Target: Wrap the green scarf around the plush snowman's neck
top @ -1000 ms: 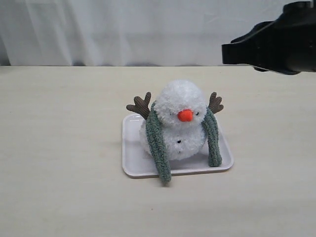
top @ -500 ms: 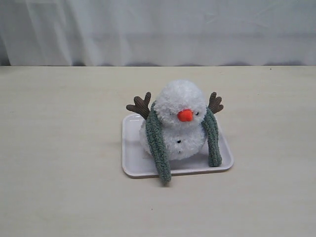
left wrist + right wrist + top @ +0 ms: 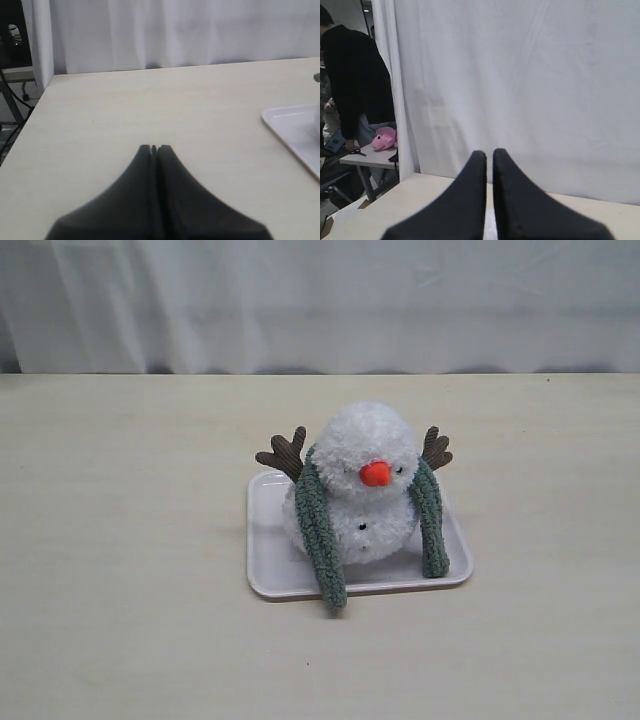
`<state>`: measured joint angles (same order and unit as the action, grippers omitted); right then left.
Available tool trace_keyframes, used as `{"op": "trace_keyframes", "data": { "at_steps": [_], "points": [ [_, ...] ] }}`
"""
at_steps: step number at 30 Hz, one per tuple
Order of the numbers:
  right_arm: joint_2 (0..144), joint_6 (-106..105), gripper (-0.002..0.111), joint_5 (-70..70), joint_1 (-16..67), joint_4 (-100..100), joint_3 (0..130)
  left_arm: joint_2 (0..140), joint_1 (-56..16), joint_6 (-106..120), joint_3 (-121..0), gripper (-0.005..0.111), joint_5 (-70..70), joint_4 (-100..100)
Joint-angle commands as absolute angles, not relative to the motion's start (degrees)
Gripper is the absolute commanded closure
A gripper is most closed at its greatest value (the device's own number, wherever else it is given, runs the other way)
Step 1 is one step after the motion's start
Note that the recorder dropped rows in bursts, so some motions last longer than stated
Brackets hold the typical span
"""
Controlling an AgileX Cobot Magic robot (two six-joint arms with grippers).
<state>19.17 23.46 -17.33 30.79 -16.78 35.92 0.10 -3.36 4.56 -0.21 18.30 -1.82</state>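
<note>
The white tray (image 3: 262, 540) sits near the middle of the table (image 3: 120, 540), with bare tabletop open on every side of it. Behind the tray, the table's far edge meets a white curtain (image 3: 300, 300).

One plush snowman (image 3: 360, 440) sits upright inside the tray, facing the tray's front rim. One green scarf (image 3: 318, 525) lies over the snowman's neck (image 3: 345, 488) and passes behind the head. Its two ends hang down the front, one on each side of the single orange nose (image 3: 375, 474), and they stay apart from each other. One end crosses the tray's front rim and its tip rests on the table. The other end stops inside the tray, just short of the rim. Two brown twig arms (image 3: 283, 452) stick out above the tray's back corners.

There are two grippers. The left gripper (image 3: 154, 149) hangs over bare table, well apart from the tray's corner, with its jaws pressed together and nothing between them. The right gripper (image 3: 489, 154) is raised and faces the curtain, with its jaws together and empty.
</note>
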Motion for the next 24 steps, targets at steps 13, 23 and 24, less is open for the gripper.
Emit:
{"op": "trace_keyframes", "data": {
  "at_steps": [13, 23, 24],
  "points": [
    [18.15, 23.28, 0.104, -18.36, 30.78, -17.2, 35.7, 0.0, -3.32, 4.64, 0.0, 0.107, 17.69, -2.25],
    [17.07, 23.18, 0.104, -14.23, 30.64, -18.24, 34.09, 0.0, -3.32, 4.64, 0.0, 0.107, 17.69, -2.25],
    [16.59, 23.18, 0.104, -13.94, 30.64, -17.51, 33.5, 0.0, -3.32, 4.64, 0.0, 0.107, 17.69, -2.25]
  ]
}}
